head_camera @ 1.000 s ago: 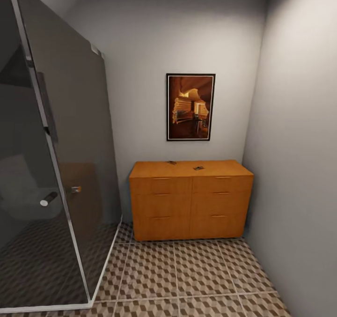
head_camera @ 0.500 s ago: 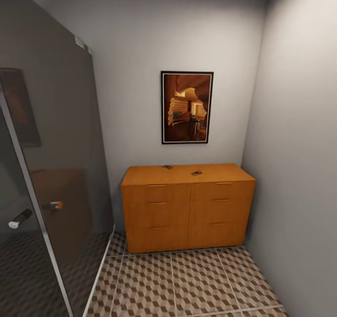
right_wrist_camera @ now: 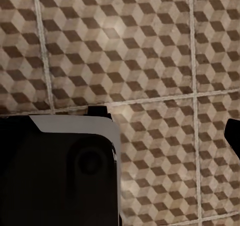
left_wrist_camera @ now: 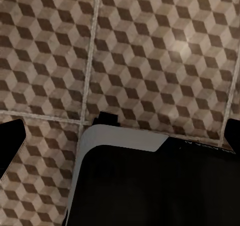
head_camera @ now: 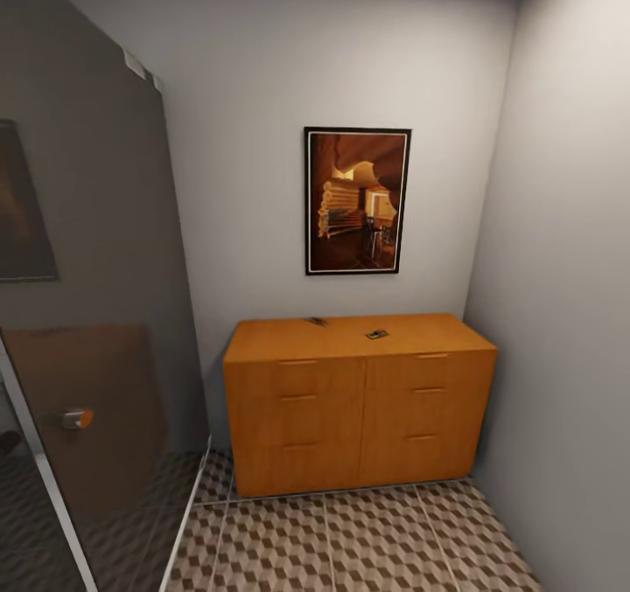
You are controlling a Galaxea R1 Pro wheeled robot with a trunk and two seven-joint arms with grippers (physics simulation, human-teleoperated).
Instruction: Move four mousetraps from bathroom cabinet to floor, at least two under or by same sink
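Observation:
The orange-brown cabinet stands against the back wall, its drawers shut. Two small dark mousetraps lie on its flat top: one right of the middle, the other further back and left. The cube-patterned bathroom floor runs up to the cabinet. The left wrist view looks down at the floor, with my left gripper open and a dark fingertip at each side edge, nothing between them. My right gripper also hangs open over the floor, one fingertip showing. The sink is out of view.
A dark glass shower wall with a metal knob closes off the left side. A grey wall bounds the right. A framed picture hangs above the cabinet. My dark base shows under both wrists.
The whole head view has shifted: the camera has come closer to the cabinet, which now looks larger and sits lower. The shower glass has slid towards the left edge. The mousetraps have not moved.

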